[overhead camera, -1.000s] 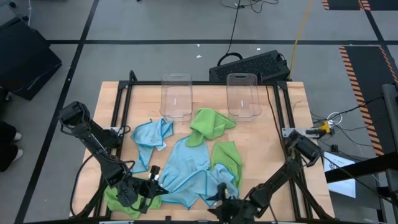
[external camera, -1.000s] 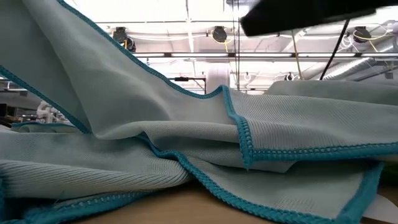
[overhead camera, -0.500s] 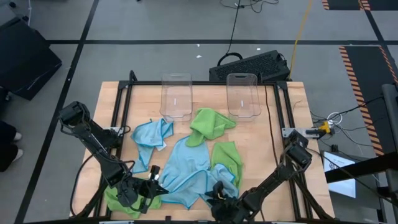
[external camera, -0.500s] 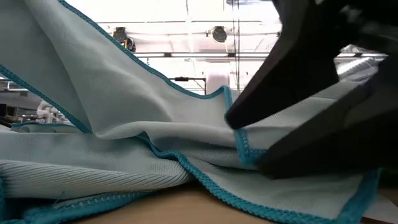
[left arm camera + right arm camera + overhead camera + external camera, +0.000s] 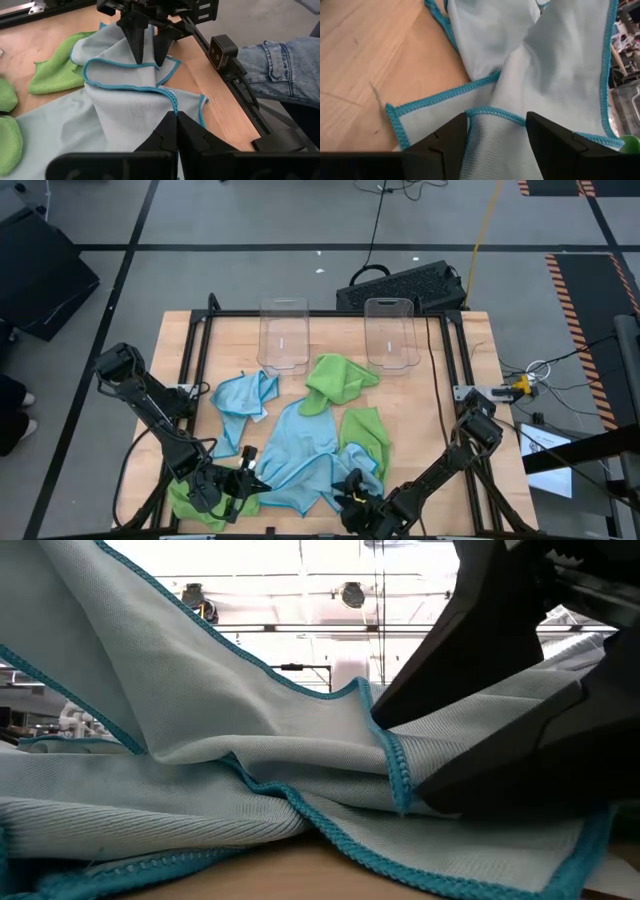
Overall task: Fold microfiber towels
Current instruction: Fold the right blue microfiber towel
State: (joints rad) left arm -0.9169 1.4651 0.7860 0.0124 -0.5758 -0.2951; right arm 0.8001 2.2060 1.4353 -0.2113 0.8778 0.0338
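Note:
A large light blue microfiber towel [image 5: 300,445] lies rumpled at the table's near middle, its teal hem showing in the low view [image 5: 395,765]. My left gripper [image 5: 245,478] is shut on its near left part. My right gripper [image 5: 350,488] stands open at the towel's near right part. Its two fingers [image 5: 447,137] sit on either side of a raised hemmed fold [image 5: 495,116]. Another blue towel [image 5: 243,395] and green towels [image 5: 340,377] [image 5: 368,435] [image 5: 185,500] lie around it. My left gripper pinches the blue towel at its teal-hemmed edge [image 5: 173,104] between its two shut fingers, coming level and slanting down from the table's left. The cloth rises from the table up to the fingers [image 5: 120,650]; the rest lies on the table. My right gripper has the fold between its open fingers [image 5: 480,640]; whether they touch the cloth I cannot tell.
Two clear plastic bins [image 5: 284,335] [image 5: 390,332] stand at the table's far side. A black frame rail [image 5: 235,85] runs along the near edge, and a person's leg in jeans [image 5: 280,65] is beyond it. Bare wood [image 5: 365,60] shows beside the towel.
My right gripper has come down and toward the table's far side onto the blue towel, rolling as it went. In the low view it has come from the picture's top down around the hemmed fold. The towel and my left gripper have kept still.

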